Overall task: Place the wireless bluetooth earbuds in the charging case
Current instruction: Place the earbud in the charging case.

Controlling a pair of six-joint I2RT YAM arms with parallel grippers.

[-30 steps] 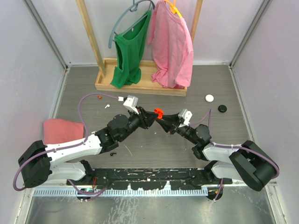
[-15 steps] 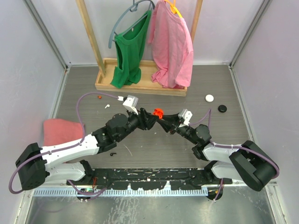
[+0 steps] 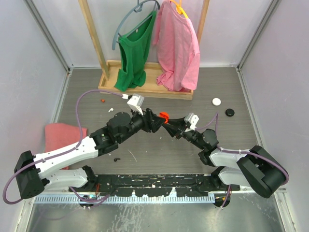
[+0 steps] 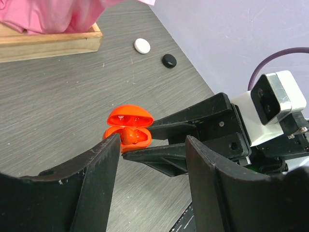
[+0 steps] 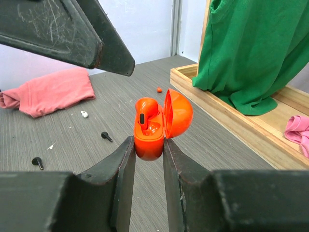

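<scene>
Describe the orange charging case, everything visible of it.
The charging case is a glossy orange-red plastic clamshell with its rounded lid hinged open. One orange earbud sits in the base. The right gripper clamps the base from both sides, holding it above the table. The left gripper is open close by.

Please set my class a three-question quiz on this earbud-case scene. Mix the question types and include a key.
1. True or false: the orange charging case has its lid shut.
2. Which grips the case? A) left tool B) right tool C) neither
3. Fill in: the left tool is ____ (open/shut).
Key: 1 false; 2 B; 3 open.
</scene>
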